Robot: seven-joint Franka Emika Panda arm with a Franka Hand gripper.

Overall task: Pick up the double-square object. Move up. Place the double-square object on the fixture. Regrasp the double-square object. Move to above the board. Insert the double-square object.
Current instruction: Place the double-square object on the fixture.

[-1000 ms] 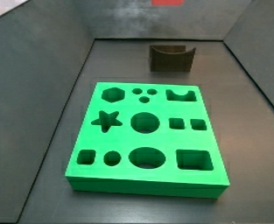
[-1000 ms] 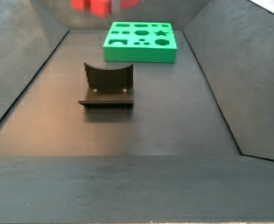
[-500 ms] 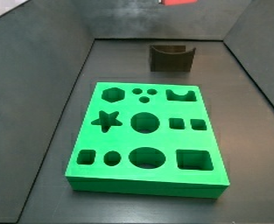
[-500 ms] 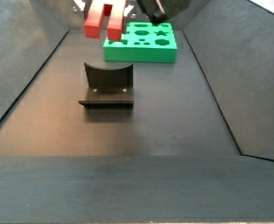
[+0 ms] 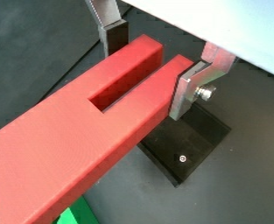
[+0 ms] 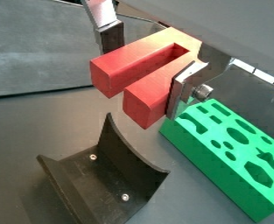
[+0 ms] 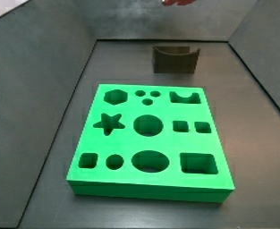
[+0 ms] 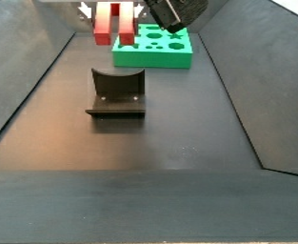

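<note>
1. Right now we have the gripper (image 6: 145, 54) closed on the red block (image 6: 143, 70), its silver fingers (image 5: 198, 83) pressed flat against the two long sides, and it hangs in the air above the floor.
2. Seen in a side view, the block (image 8: 110, 23) sits at about 12 o'clock from the fixture (image 8: 115, 93), clearly above it and not touching; the green board (image 8: 155, 45) lies beyond, at roughly 1 o'clock from the fixture.
3. We judge the step in hand to be carrying the block to the fixture, since the fixture's curved recess (image 6: 101, 173) shows empty below the block's two prongs.
4. We expect the block to handle as a stiff, light piece: its faces look smooth and hard, so it could slip between the pads if the squeeze loosens.
5. We would keep hold across the solid width, near the closed end of the slot (image 5: 133, 80), not on a single prong, which could twist the piece.
6. We see the prongs pointing away from the fingers, toward the fixture.
7. We cannot tell from these views how deep the pads reach down the block's sides.
</note>
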